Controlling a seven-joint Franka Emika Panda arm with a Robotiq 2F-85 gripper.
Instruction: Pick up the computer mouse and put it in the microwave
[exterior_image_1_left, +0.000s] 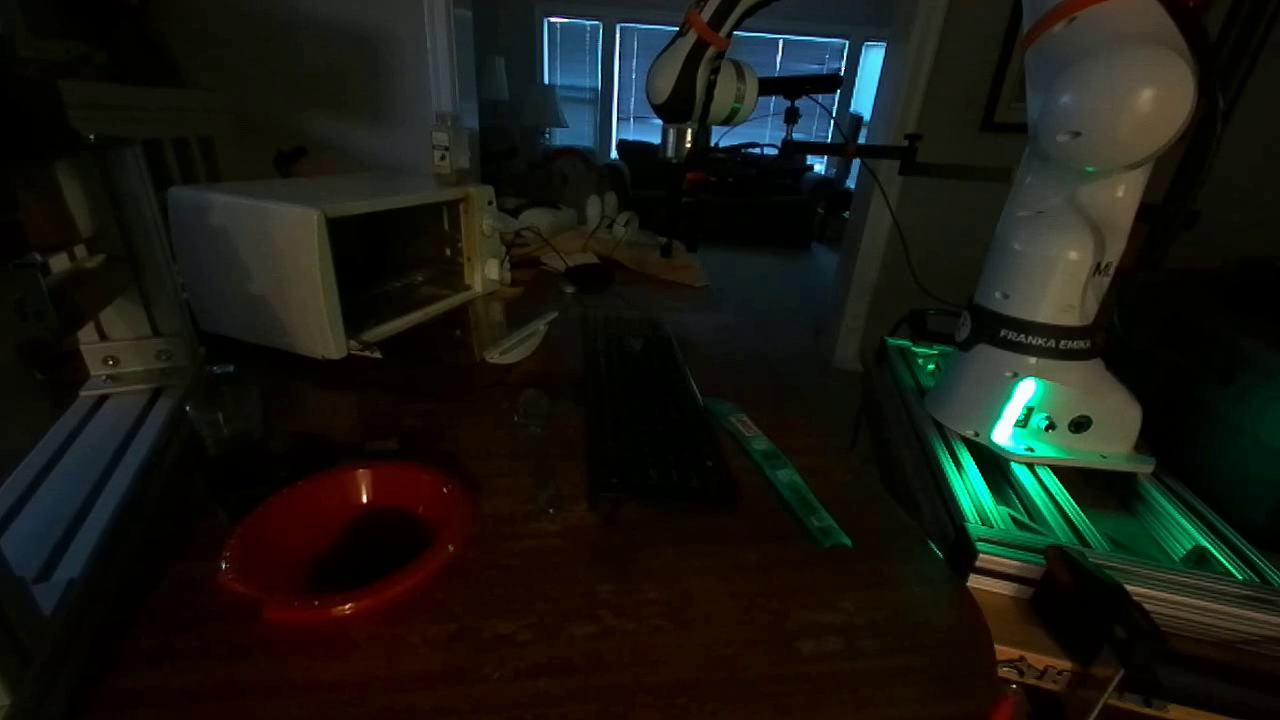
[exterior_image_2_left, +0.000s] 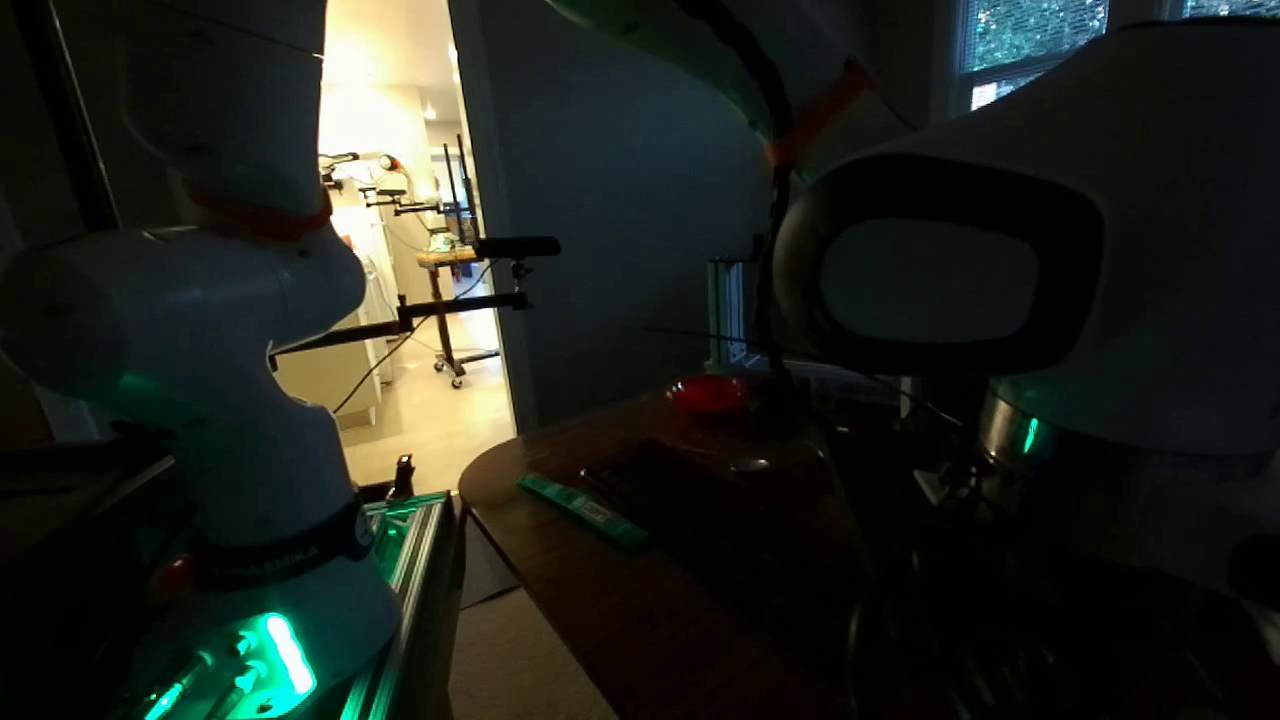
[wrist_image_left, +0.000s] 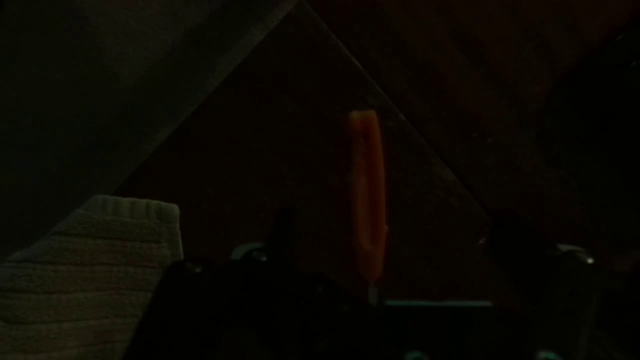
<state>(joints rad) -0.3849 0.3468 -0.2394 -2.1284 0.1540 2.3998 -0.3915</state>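
Observation:
The white microwave (exterior_image_1_left: 250, 265) stands at the back left in an exterior view, its front open and its inside dark. A small dark object with a cord (exterior_image_1_left: 585, 272) lies right of it; it may be the computer mouse, but it is too dark to be sure. My gripper (exterior_image_1_left: 680, 235) hangs high over the far end of the table, right of the microwave. In the wrist view the gripper (wrist_image_left: 391, 222) has its dark fingers wide apart. An orange handle-like object (wrist_image_left: 369, 195) shows between them in the picture, touching neither finger. No mouse can be made out there.
A black keyboard (exterior_image_1_left: 655, 410) lies mid-table beside a green strip (exterior_image_1_left: 780, 475). A red bowl (exterior_image_1_left: 250, 560) stands at the near left. A small clear item (exterior_image_1_left: 530, 408) lies between. Cloth (exterior_image_1_left: 650, 255) covers the far end and shows in the wrist view (wrist_image_left: 95, 280).

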